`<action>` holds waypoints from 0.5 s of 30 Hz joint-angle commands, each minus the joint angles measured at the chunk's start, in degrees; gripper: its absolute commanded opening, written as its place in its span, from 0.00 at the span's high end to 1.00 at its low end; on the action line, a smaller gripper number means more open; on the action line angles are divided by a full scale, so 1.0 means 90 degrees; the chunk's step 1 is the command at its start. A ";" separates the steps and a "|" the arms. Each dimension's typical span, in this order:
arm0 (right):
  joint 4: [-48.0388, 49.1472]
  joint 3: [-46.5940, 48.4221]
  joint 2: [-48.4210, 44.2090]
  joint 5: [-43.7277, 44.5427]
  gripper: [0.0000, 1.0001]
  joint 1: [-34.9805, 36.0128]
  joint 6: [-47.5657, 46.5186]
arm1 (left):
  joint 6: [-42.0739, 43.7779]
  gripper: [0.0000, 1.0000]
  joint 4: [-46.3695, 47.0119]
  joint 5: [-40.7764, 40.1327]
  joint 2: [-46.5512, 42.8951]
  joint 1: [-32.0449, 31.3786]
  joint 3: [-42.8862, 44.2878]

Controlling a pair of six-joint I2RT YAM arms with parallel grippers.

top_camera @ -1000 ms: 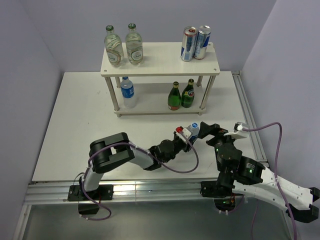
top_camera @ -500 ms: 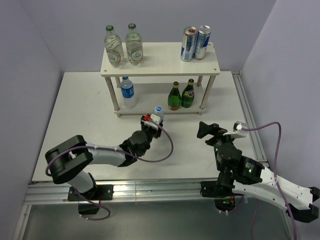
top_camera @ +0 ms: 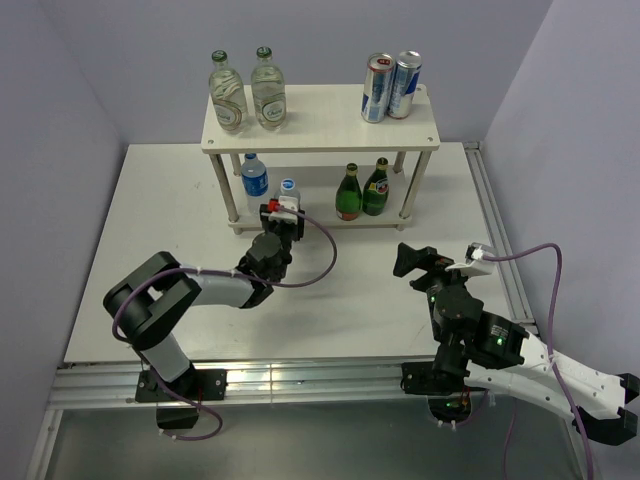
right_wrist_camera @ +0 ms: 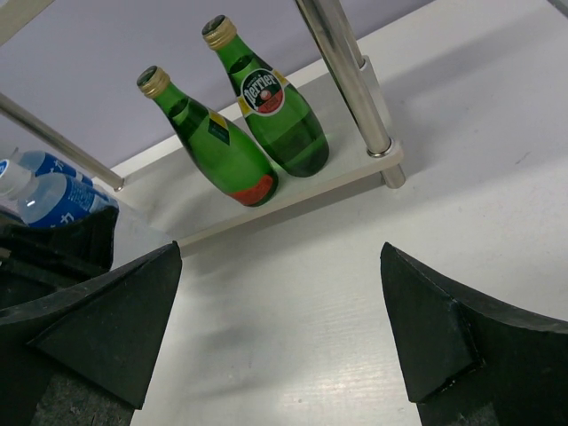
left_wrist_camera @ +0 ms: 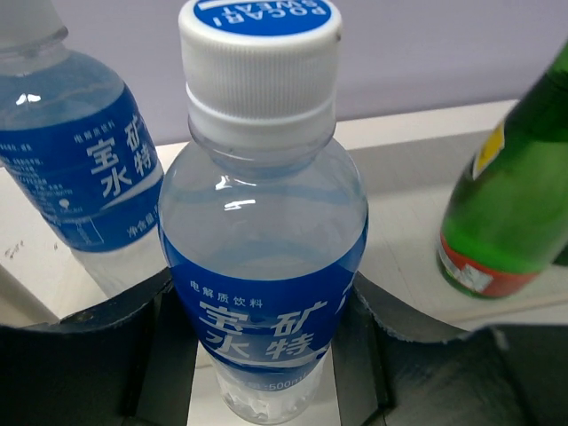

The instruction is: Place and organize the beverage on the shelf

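So the shelf (top_camera: pixel 320 125) sits at the far side of the table (top_camera: pixel 150 250), close to the back wall. There's a wide stretch of bare tabletop in front of it, between the two arms.

The lower board has a bare strip in the middle. It has a water bottle (top_camera: pixel 255 182) standing by the left legs, and a green bottle (right_wrist_camera: pixel 217 146) and a second green bottle with a round label (right_wrist_camera: pixel 275 115) side by side near the right legs.

The left gripper (top_camera: pixel 280 212) is right at the front edge of that gap. Its fingers (left_wrist_camera: pixel 146 342) are closed snug on both sides of another water bottle (left_wrist_camera: pixel 264 266): blue label, white cap on, upright, looks full of clear liquid. Can't tell if its base is touching the board.

Up top, two clear glass bottles (top_camera: pixel 228 95) (top_camera: pixel 268 90) stand on the left end and two cans (top_camera: pixel 378 88) (top_camera: pixel 404 85) on the right end, with bare board between them.

The right gripper (top_camera: pixel 412 262) hangs over the table in front of the shelf's right end, well apart from it. Its fingers (right_wrist_camera: pixel 115 319) are spread wide with nothing in them.
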 commanded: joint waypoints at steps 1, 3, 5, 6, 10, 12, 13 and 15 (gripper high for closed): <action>0.0161 -0.0062 0.0065 0.0111 0.00 0.0023 0.0025 | 0.0204 1.00 0.1609 0.0079 -0.0041 0.0097 0.0638; 0.0161 -0.0052 0.0084 0.0111 0.00 0.0023 0.0025 | 0.0243 1.00 0.1657 0.0050 0.0037 0.0107 0.0746; 0.0191 -0.0062 0.0104 0.0111 0.00 0.0033 0.0015 | 0.0312 1.00 0.1697 0.0011 0.0096 0.0127 0.0843; 0.0229 -0.0062 0.0094 0.0092 0.00 0.0023 0.0006 | 0.0331 1.00 0.1745 0.0030 0.0164 0.0137 0.0854; 0.0259 -0.0081 0.0104 0.0092 0.00 0.0033 -0.0014 | 0.0254 1.00 0.1833 0.0059 0.0320 0.0253 0.0942; 0.0269 -0.0082 0.0104 0.0082 0.00 0.0033 -0.0024 | 0.0263 1.00 0.1970 -0.0048 0.0495 0.0302 0.1019; 0.0269 -0.0082 0.0104 0.0082 0.00 0.0033 -0.0024 | 0.0282 1.00 0.2019 -0.0116 0.0564 0.0322 0.1049; 0.0278 -0.0091 0.0123 0.0082 0.00 0.0023 -0.0014 | 0.0292 1.00 0.2253 -0.0117 0.0749 0.0381 0.1098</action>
